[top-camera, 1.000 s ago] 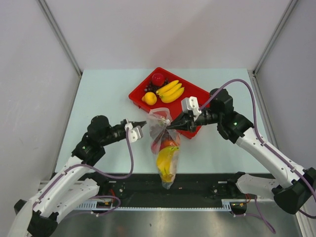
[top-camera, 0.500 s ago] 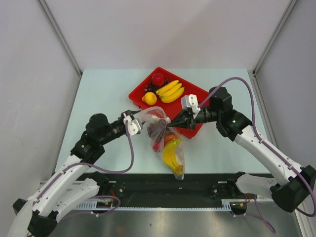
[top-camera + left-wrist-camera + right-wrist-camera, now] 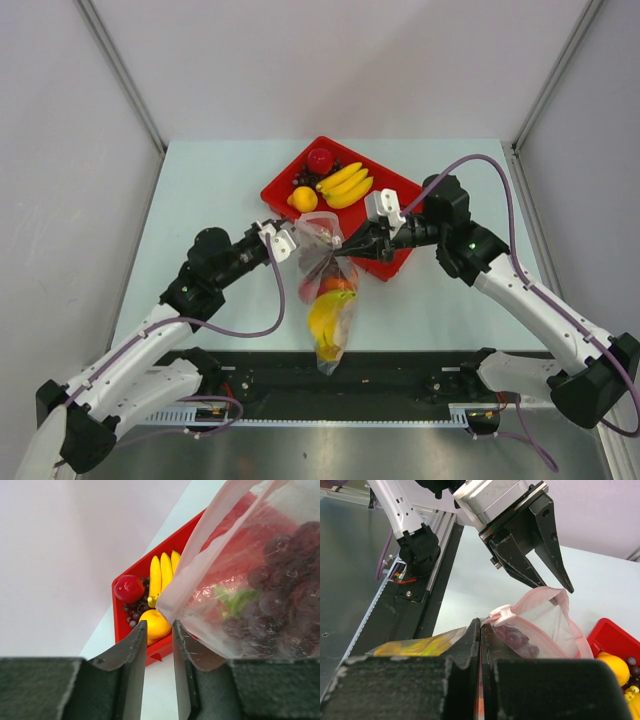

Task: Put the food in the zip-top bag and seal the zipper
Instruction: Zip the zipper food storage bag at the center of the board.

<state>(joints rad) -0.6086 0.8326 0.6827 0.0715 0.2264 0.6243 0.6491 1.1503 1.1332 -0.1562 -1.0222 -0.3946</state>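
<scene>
While the right pincer (image 3: pixel 341 252) is clenched tight on the mouth edge of the zip-top bag (image 3: pixel 327 300), the whole bag dangles from it over the near side of the tabletop (image 3: pixel 200 190), sagging toward 6 o'clock. The left pincer (image 3: pixel 292 242) comes in from 9 o'clock and it's released, fingers (image 3: pixel 134 650) spread a bit, with the tips right at the opposite corner of the mouth. From the left wrist view the end of the pink zipper (image 3: pixel 197 547) sits just above the gap between those fingers, and I honestly can't tell if they're touching it. The mouth looks open: the right wrist view shows the pink strip looping around, with a little white slider (image 3: pixel 501 612) right at the right pincer's tips. Inside the bag you've got yellow bananas (image 3: pixel 328 322) low down and something red-orange above them. There are also dark grapes (image 3: pixel 295 545) and a bit of the green stalk (image 3: pixel 239 599) pressed against the plastic. At 12 o'clock from the bag is the red tray (image 3: pixel 400 186), and it has food in it too. That's a red apple (image 3: pixel 320 160) at the far corner, a second banana bunch (image 3: pixel 346 185), a yellow-orange round fruit (image 3: pixel 303 199), and some loose grapes (image 3: pixel 303 179) between the apple and that fruit.
</scene>
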